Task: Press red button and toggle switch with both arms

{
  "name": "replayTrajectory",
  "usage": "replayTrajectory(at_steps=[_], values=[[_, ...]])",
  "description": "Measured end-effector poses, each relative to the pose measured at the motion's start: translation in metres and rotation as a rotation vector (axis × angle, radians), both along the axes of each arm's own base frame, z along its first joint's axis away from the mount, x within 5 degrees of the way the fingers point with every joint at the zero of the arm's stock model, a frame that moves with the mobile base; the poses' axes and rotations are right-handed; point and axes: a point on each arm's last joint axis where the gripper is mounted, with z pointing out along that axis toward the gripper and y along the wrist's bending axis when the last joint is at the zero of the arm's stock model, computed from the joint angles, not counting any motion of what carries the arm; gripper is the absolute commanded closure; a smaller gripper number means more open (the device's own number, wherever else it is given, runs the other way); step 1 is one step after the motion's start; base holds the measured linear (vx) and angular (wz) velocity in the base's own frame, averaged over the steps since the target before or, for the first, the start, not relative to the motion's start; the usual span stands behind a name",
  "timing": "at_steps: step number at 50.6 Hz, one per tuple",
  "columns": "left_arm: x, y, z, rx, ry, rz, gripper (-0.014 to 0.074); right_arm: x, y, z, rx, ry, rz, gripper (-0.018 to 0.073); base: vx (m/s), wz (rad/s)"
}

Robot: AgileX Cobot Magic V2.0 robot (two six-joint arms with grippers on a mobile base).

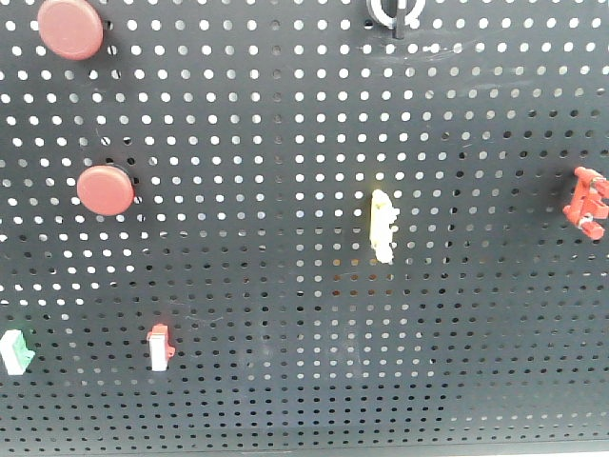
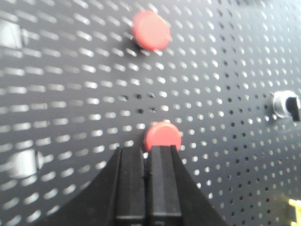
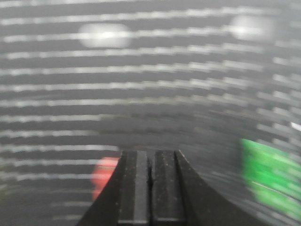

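Half the toggle switch [image 1: 395, 11] is cut off at top.

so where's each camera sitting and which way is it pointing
Front view: set back from the pegboard, facing it nearly square on; two red buttons at upper left; no robot part shows.
Left wrist: behind the left end effector, shut, aimed at the board, one button just above its tips.
Right wrist: behind the right end effector, shut, facing the board; blurred, only a red smear and a green smear.
Shared: front and left wrist both show the two red buttons.
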Motion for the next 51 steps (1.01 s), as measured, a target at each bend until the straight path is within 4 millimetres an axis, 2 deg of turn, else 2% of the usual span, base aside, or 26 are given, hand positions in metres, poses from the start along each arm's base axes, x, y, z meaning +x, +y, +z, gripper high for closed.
replayTrajectory(at_steps=[6, 15, 22, 27, 39, 51], values=[[0.001, 0.0, -0.002, 0.002, 0.007, 0.0, 0.0596, 0.008, 0.03, 0.012, -0.04, -0.072, 0.173, 0.0559, 0.0, 0.0], [0.001, 0.0, -0.003, 0.003, 0.01, -0.001, 0.0596, 0.027, 0.088, 0.031, -0.113, -0.166, 0.39, 0.0559, 0.0, 0.0], [0.001, 0.0, -0.003, 0.003, 0.01, -0.001, 0.0596, 0.045, 0.13, 0.037, -0.181, -0.177, 0.482, 0.0559, 0.0, 0.0], [0.001, -0.001, -0.003, 0.004, 0.01, -0.003, 0.0596, 0.058, 0.149, 0.045, -0.187, -0.179, 0.503, 0.0559, 0.0, 0.0], [0.0, -0.003, -0.004, 0.014, 0.01, -0.029, 0.0596, 0.08, 0.166, 0.061, -0.188, -0.16, 0.498, 0.0559, 0.0, 0.0], [0.0, -0.004, -0.004, 0.019, 0.009, -0.04, 0.0596, 0.102, 0.145, 0.06, -0.151, -0.087, 0.412, 0.0559, 0.0, 0.0]])
